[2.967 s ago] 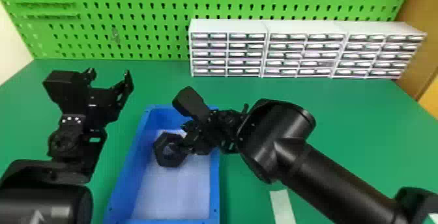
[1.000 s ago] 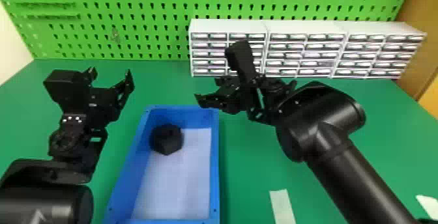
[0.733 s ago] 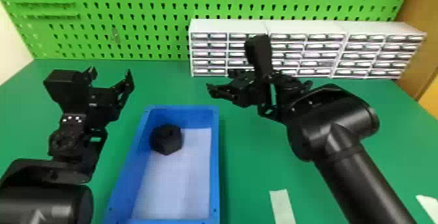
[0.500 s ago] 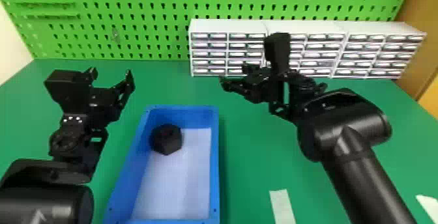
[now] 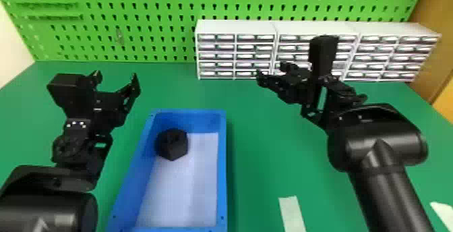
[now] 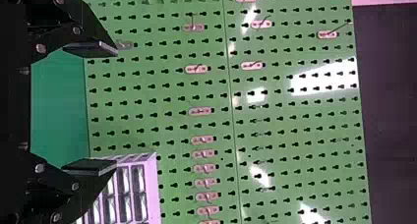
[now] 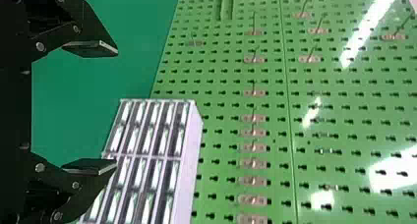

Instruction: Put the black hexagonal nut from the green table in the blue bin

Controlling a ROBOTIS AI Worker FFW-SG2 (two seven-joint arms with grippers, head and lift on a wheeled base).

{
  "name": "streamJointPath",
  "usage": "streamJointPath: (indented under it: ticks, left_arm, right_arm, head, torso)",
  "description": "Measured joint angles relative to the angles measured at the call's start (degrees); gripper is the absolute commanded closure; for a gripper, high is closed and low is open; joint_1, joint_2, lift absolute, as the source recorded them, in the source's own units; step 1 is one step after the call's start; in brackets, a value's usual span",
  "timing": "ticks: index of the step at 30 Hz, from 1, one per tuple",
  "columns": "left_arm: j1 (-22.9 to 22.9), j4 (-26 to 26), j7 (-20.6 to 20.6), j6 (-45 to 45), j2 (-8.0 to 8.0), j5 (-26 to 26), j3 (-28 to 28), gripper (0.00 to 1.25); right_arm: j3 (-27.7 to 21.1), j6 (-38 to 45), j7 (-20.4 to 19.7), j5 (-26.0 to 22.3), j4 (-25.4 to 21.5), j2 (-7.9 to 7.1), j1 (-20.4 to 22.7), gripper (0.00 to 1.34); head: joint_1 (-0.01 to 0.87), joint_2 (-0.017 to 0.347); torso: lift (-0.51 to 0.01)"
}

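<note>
Sitting in the far left corner of the one blue bin (image 5: 221, 180), the single black hexagonal nut (image 5: 172, 144) has a hole that is hard to make out. The frame's bottom edge crops the bin's near rim. The right gripper (image 5: 272, 72) partly hides the middle of three white drawer units (image 5: 236, 27); two pale strips (image 5: 292, 212) are cut off. It and the left gripper (image 5: 116, 79) both have jaws spread apart.

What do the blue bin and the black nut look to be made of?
The blue bin looks like moulded plastic with a dull sheen: evenly coloured walls, flat rim. The black nut looks matte, its faces without bright glints; plastic seems likely, though coated metal is possible.
</note>
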Motion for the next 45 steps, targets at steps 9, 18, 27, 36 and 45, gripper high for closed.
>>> streamJointPath:
  ticks: [9, 18, 27, 36, 45]
  left_arm:
    - [-0.1, 0.2, 0.1, 0.1, -0.04, -0.1, -0.3, 0.44]
    - [-0.2, 1.1, 0.2, 0.1, -0.1, 0.7, -0.3, 0.44]
    - [0.0, 2.0, 0.6, -0.1, -0.13, 1.2, -0.3, 0.44]
    - [0.9, 3.6, 0.6, -2.4, -0.13, 2.6, 0.9, 0.44]
    - [0.8, 5.2, 0.6, -2.5, -0.04, 7.4, 1.6, 0.44]
  right_arm:
    - [-4.5, -3.3, -3.9, 0.3, 0.1, 1.28, 3.1, 0.46]
    - [-6.9, -8.6, -9.1, 0.4, 0.0, 1.52, 6.7, 0.46]
    - [-7.7, -15.2, -13.5, 1.2, 0.0, 1.52, 9.9, 0.46]
    - [-7.5, -18.3, -15.9, 1.3, 0.0, 1.52, 12.2, 0.46]
    - [-7.2, -18.5, -16.2, 0.6, 0.1, 1.52, 13.0, 0.46]
  head:
    - [0.686, 0.052]
    - [0.686, 0.052]
    - [0.686, 0.052]
    - [0.686, 0.052]
    - [0.686, 0.052]
  torso:
    - [-0.097]
    - [-0.097]
    - [-0.097]
    - [-0.097]
    - [-0.097]
